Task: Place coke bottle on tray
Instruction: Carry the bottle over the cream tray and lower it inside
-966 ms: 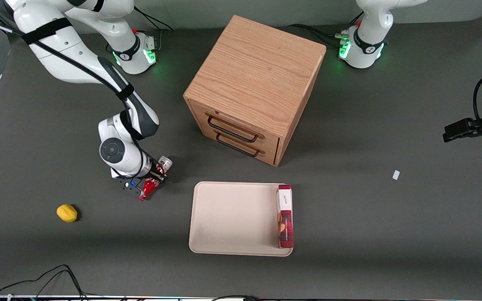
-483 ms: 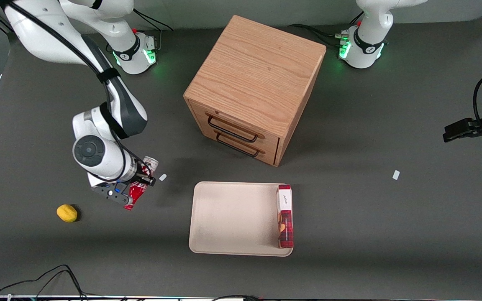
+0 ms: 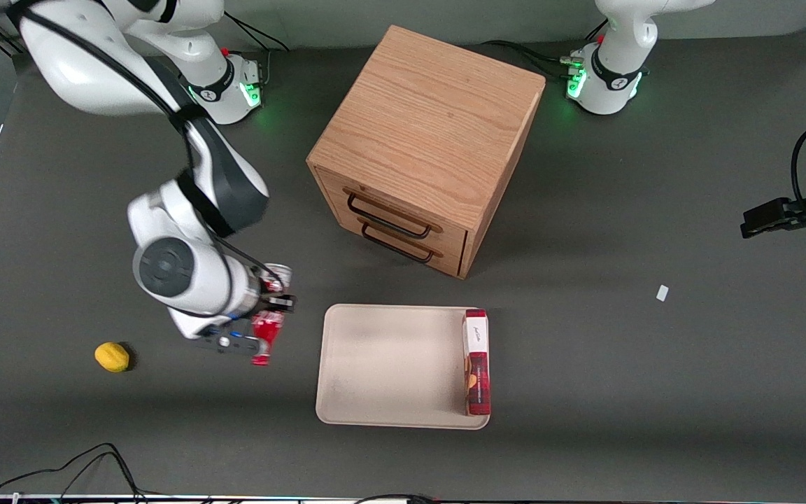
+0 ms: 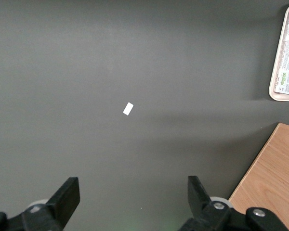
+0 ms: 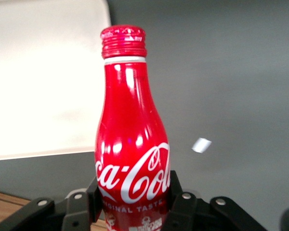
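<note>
My right gripper is shut on the coke bottle, a slim red bottle with white script, and holds it above the table beside the tray's edge toward the working arm's end. In the right wrist view the bottle sits between my fingers, its red cap pointing away from the camera. The beige tray lies flat in front of the cabinet; part of it shows in the right wrist view and its corner in the left wrist view.
A red-and-white box lies on the tray along its edge toward the parked arm. The wooden drawer cabinet stands farther from the camera than the tray. A yellow lemon lies toward the working arm's end. Small white scraps lie on the table.
My gripper has lifted the bottle off the table, then carried it toward the tray. The white scrap seen beside it half a second ago is now hidden under the arm.
</note>
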Available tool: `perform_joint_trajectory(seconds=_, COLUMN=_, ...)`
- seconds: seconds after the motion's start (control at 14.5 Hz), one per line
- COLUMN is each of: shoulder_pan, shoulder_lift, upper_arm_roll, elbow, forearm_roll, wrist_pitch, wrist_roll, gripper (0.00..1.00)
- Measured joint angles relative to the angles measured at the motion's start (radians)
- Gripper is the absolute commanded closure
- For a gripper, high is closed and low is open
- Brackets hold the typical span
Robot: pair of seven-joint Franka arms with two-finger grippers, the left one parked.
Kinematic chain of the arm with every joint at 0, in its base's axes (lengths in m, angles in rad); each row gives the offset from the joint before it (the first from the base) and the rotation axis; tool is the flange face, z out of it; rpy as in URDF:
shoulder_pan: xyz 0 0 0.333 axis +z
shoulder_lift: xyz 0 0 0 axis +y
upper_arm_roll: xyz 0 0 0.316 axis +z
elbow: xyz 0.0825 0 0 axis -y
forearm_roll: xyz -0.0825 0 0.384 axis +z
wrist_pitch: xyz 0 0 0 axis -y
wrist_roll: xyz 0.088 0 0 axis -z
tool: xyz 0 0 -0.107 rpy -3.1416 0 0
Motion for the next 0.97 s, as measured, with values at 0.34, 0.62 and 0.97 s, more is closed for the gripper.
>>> perform_joint_trajectory(seconds=0.34, shoulder_pan=0.045, shoulder_lift=0.238, upper_arm_roll=0.0, elbow=0.081, forearm_roll=-0.002, wrist_pitch=0.173, wrist_roll=-0.013, gripper=1.0)
perform_joint_trajectory(seconds=0.62, shoulder_pan=0.049, shoulder_lift=0.275, upper_arm_roll=-0.001, elbow=0.094, forearm_roll=-0.019, wrist_pitch=0.218, wrist_roll=-0.023, gripper=1.0)
perform_joint_trajectory(seconds=0.97, shoulder_pan=0.061, shoulder_lift=0.283, upper_arm_roll=-0.001, elbow=0.095, forearm_roll=-0.046, wrist_pitch=0.229, wrist_roll=-0.028, gripper=0.0)
